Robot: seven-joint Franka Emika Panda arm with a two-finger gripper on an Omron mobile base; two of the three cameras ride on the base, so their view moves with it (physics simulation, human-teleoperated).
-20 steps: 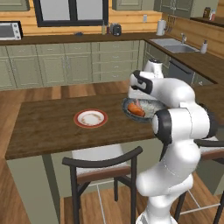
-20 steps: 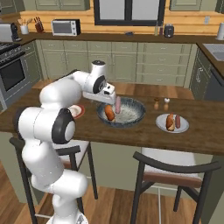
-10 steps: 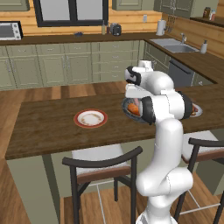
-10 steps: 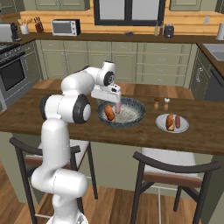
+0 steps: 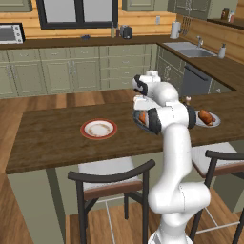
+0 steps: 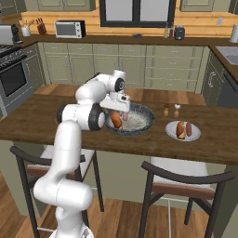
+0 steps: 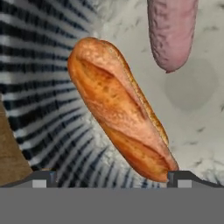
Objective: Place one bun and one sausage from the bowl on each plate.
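An orange-brown bun (image 7: 118,109) lies aslant against the striped inner wall of the blue-grey bowl (image 6: 144,122), a pale pink sausage (image 7: 171,33) just beside it on the speckled floor.

The gripper (image 7: 111,177) hangs right above the bun with its 2 tips spread wide on either side, gripping nothing. On the wooden counter (image 5: 52,138), the white plate (image 6: 195,135) right of the bowl carries 1 tan bun (image 6: 180,130) and 1 reddish-brown sausage (image 6: 188,129); the red-rimmed plate (image 5: 98,128) sits well apart.

pink sausage (image 7: 171,33) cut off at hand view's top; bowl (image 5: 138,122) half behind arm
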